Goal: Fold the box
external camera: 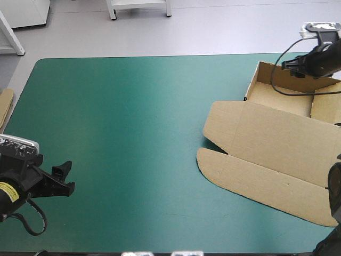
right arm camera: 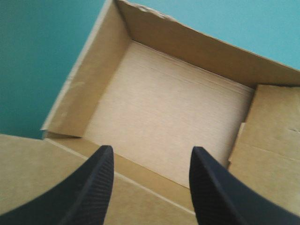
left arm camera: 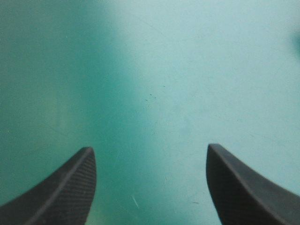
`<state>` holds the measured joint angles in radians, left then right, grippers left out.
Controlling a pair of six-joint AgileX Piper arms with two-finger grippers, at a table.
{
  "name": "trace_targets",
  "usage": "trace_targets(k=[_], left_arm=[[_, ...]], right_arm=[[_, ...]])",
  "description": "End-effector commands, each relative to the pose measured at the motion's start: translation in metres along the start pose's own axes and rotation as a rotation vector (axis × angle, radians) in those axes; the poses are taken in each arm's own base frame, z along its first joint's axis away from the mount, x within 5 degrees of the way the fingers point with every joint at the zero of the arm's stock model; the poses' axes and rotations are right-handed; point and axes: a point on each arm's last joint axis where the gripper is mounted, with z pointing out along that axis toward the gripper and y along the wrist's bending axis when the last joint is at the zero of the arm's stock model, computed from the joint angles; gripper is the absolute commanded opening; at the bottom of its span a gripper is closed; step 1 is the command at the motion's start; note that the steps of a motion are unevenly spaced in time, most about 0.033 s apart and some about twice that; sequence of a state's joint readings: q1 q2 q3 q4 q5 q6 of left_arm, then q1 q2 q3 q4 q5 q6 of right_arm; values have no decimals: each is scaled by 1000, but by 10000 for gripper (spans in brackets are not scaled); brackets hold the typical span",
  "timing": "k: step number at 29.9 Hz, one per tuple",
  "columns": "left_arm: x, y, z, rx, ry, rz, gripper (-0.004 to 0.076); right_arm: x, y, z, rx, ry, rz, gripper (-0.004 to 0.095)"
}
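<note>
The right gripper [right arm camera: 152,149], its black fingers apart and empty, hovers over the tray of the brown cardboard box [external camera: 266,144], which lies at the right end of the teal-green table cover [external camera: 133,133]. Three walls stand raised. The side wall toward the table's right edge seems only partly tucked. The lid lies flat. The left gripper [left arm camera: 150,150], also spread and empty, hangs over bare cover, well apart.

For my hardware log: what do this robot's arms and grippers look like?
The left arm and right arm are black; the left bears a round yellow label. The left gripper and right gripper each carry two tapering, angular black fingers.
</note>
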<state>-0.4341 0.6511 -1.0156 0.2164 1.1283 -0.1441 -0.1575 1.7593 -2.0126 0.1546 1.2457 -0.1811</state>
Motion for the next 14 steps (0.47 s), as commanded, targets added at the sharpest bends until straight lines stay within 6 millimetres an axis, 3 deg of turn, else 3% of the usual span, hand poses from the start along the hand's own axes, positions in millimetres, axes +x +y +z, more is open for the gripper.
trace_targets(k=[1, 9, 14], left_arm=[[-13, 3, -5, -21, -92, -6, 480], [-13, 6, -5, -57, -96, 8, 480], [-13, 6, -5, -56, -98, -4, 480]], right_arm=[[3, 41, -59, -4, -121, -84, 441], [43, 94, -94, -79, -204, -197, 439], [84, 105, -111, -140, -308, -216, 411]])
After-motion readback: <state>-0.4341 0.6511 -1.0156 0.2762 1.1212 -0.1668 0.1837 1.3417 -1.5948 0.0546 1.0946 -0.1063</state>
